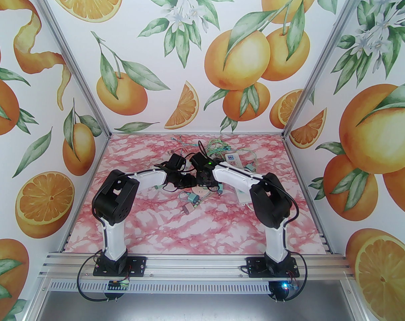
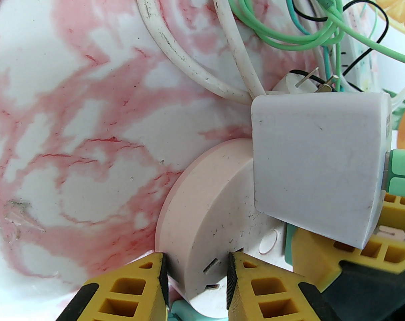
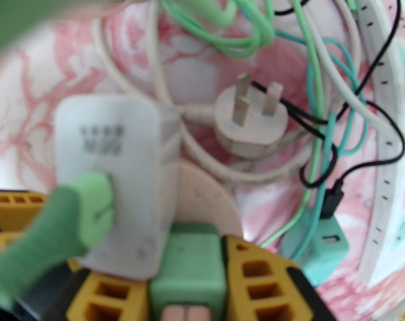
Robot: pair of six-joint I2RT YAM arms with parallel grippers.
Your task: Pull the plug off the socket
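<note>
While the round pink socket (image 2: pixel 202 206) sits near the middle of the marbled table (image 2: pixel 72 112), I see the green plug (image 3: pixel 185 266) pressed against its face, just beside a white charger block (image 2: pixel 313 166) that is plugged into the same face. My right gripper (image 3: pixel 187 249) has its fingers clamped on the green plug's sides. My left gripper (image 2: pixel 195 266) pinches the socket's near edge. Beyond them lie tangled green cords (image 2: pixel 289 42) and a loose white three-pin plug (image 3: pixel 246 122).
</note>
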